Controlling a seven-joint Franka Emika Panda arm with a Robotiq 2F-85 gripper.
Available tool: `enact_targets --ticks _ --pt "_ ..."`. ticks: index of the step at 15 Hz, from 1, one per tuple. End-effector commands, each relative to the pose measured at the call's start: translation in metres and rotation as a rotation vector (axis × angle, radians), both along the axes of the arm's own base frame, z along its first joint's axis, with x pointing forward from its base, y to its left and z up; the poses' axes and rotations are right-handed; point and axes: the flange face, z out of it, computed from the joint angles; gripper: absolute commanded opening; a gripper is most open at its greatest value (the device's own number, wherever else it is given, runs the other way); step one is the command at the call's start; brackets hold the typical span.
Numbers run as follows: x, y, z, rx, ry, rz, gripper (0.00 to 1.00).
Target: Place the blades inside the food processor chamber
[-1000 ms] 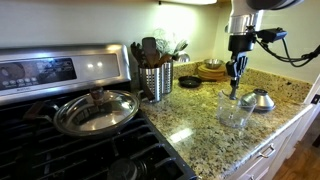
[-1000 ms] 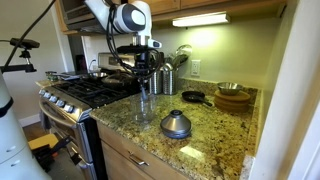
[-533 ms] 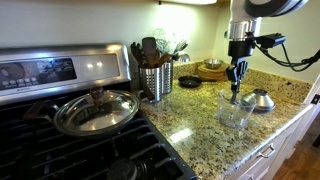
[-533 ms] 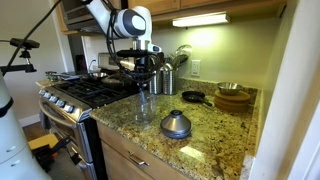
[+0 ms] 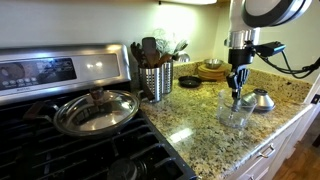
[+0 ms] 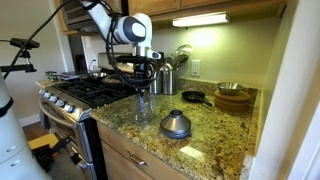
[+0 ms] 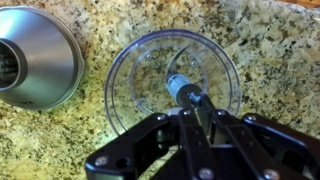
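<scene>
The clear plastic food processor chamber point(image 7: 172, 78) stands on the granite counter; it shows in both exterior views point(image 5: 236, 110) point(image 6: 144, 108). My gripper point(image 7: 197, 112) hangs right above it, shut on the blade unit point(image 7: 182, 88), whose grey-blue hub points down into the chamber's open top. In an exterior view the gripper point(image 5: 237, 87) is just over the chamber's rim, and also in the other point(image 6: 145, 84). A curved blade shows beyond the hub.
A metal dome lid point(image 7: 35, 57) point(image 5: 260, 99) point(image 6: 176, 124) lies beside the chamber. A utensil holder point(image 5: 155, 80), a small black pan point(image 6: 193, 97), wooden bowls point(image 6: 233, 96) and a stove with a lidded pan point(image 5: 96, 110) are around.
The gripper with the blade unit has come down a little toward the chamber's open top.
</scene>
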Motion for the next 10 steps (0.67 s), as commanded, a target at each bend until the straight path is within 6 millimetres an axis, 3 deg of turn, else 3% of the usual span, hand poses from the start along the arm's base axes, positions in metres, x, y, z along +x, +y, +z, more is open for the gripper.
enact_targets --ticks 1,4,10 --pt "0.0004 -0.0026 -0.0135 0.013 -0.005 -0.027 0.07" --pt "0.0009 -0.0032 -0.0205 0.012 -0.011 -0.032 0.07" --pt "-0.0052 -0.0032 -0.0148 0.005 -0.028 -0.034 0.07"
